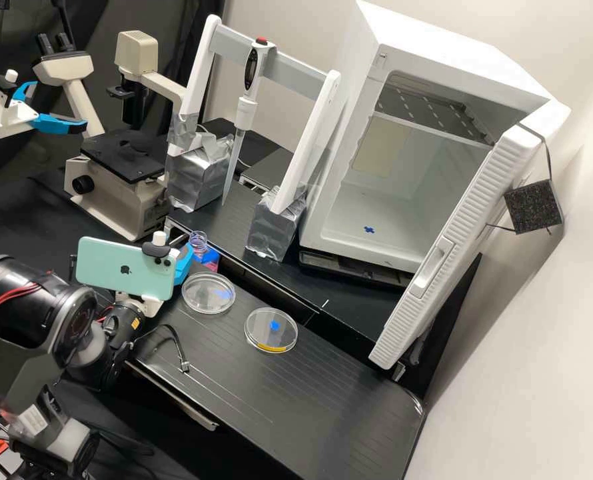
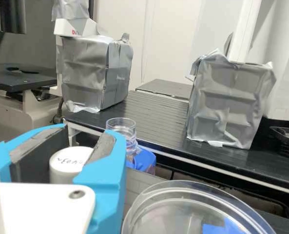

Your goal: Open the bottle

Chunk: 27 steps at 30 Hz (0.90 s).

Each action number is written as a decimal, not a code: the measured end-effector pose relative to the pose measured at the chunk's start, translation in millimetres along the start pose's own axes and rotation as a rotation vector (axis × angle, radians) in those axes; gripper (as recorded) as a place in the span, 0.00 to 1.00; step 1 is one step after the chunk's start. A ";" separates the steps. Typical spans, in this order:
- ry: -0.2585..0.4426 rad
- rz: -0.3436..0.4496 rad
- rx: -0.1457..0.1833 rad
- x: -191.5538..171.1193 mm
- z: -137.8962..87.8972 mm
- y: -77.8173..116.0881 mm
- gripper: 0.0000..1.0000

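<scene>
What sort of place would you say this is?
Most likely a biology laboratory: there is a microscope, a hanging pipette and two petri dishes.

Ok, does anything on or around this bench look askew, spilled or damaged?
No spill or damage stands out. The white cabinet has its door open, perhaps on purpose, and both silver-wrapped blocks look crumpled. The open bottle stands upright; the white cap in the gripper fits the task.

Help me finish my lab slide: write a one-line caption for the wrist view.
White cap held in the blue-fingered end effector, near an open bottle and clear dish.
</scene>
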 end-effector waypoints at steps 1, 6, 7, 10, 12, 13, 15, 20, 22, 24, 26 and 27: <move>-0.006 -0.001 0.003 0.3 0.7 -0.5 0.00; -0.005 0.004 0.006 0.8 0.8 -0.9 1.00; -0.007 0.006 0.004 0.8 0.9 -0.7 1.00; -0.007 0.006 0.004 0.8 0.9 -0.7 1.00; -0.001 0.013 0.004 0.3 -0.1 0.5 1.00; 0.001 0.015 0.004 0.2 -0.4 0.9 1.00; 0.012 0.029 0.003 -0.9 -2.5 3.4 1.00; 0.064 0.069 -0.007 -5.9 -11.0 11.2 1.00; 0.096 0.087 -0.020 -8.5 -15.0 15.5 1.00; 0.126 0.115 -0.022 -12.3 -18.3 22.1 1.00; 0.155 0.175 -0.010 -18.7 -22.3 33.0 1.00; 0.161 0.211 -0.006 -22.1 -23.4 38.7 1.00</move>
